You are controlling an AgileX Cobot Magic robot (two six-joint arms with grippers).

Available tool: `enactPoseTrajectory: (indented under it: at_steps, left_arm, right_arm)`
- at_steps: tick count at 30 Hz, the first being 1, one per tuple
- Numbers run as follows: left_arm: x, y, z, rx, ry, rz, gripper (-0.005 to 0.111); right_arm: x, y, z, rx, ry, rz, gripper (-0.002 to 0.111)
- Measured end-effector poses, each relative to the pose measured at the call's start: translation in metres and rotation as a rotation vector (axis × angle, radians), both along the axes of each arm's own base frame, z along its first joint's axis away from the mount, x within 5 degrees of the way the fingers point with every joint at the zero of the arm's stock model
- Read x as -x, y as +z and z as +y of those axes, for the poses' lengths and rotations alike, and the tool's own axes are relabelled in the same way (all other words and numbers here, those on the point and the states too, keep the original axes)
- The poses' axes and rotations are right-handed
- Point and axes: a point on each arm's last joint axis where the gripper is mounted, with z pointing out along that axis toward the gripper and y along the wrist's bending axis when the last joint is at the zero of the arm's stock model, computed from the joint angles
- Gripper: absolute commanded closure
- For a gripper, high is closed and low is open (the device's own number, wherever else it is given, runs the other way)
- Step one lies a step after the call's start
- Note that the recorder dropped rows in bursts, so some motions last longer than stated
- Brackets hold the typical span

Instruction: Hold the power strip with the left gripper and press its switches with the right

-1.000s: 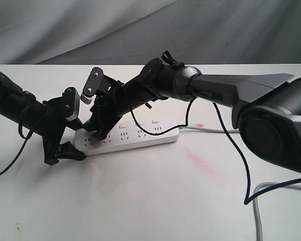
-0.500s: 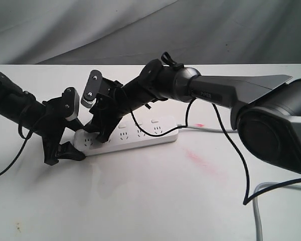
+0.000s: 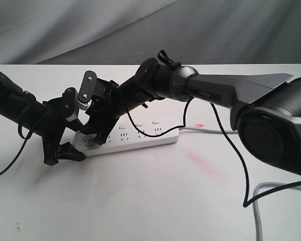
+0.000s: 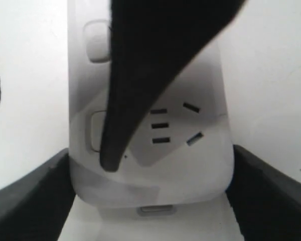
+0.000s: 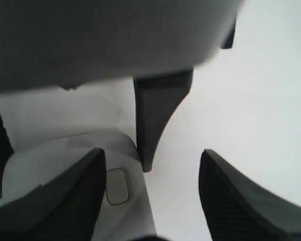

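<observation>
Two robot arms meet over a white power strip (image 3: 140, 138) lying across the table (image 3: 155, 201) from 9 o'clock to 3 o'clock, its grey cord (image 3: 205, 130) trailing off toward 3 o'clock.

In the past second the right gripper (image 3: 96, 135) has slid a little along the strip toward 9 o'clock. Its grey-white block is now closer to the left arm, and its fingers are over the last socket at the held end. That appears to line it up on the end switch (image 4: 96, 131) in the row of switches (image 3: 139, 124), so the pressing seems close to its last button. How many have been pressed cannot be told.

The left gripper (image 3: 74, 142) has not shifted. It reaches in low from 9 o'clock with its jaws clamped on the strip's rounded end, one against each long side, pinning it flat.

The right arm stretches in from 3 o'clock, elbow high and wrist pitched steeply down. Its jaws are about half open and hold nothing.

In the left wrist view one black finger (image 4: 135, 100) slants down across the socket face. Its tip is just beside the end switch, not squarely on it. Whether the tip touches the plastic cannot be told.

A small sideways correction looks needed before the press.
</observation>
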Motion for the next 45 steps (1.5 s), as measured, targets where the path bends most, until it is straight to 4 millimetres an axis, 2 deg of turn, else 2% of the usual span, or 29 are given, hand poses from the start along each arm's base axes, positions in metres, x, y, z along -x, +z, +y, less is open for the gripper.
enactPoseTrajectory:
  at_steps: [8,17,25,32,45]
  left_arm:
    - [0.000,0.000,0.000,0.000,-0.002,-0.001,0.060]
    - [0.000,0.000,0.000,-0.001,-0.003,-0.002,0.060]
    - [0.000,0.000,0.000,-0.001,-0.003,-0.002,0.060]
    - [0.000,0.000,0.000,-0.001,-0.003,-0.002,0.060]
    - [0.000,0.000,0.000,-0.001,-0.003,-0.002,0.060]
  right_arm:
    - [-0.004,0.022,-0.017,0.013,-0.002,0.005,0.056]
    - [-0.010,0.018,-0.033,0.055,-0.023,0.023,0.056]
    - [-0.010,0.018,-0.034,0.071,-0.017,0.015,0.056]
    - [-0.011,0.006,-0.034,0.083,-0.014,0.034,0.056]
    - [-0.011,0.002,-0.035,0.097,-0.017,0.032,0.056]
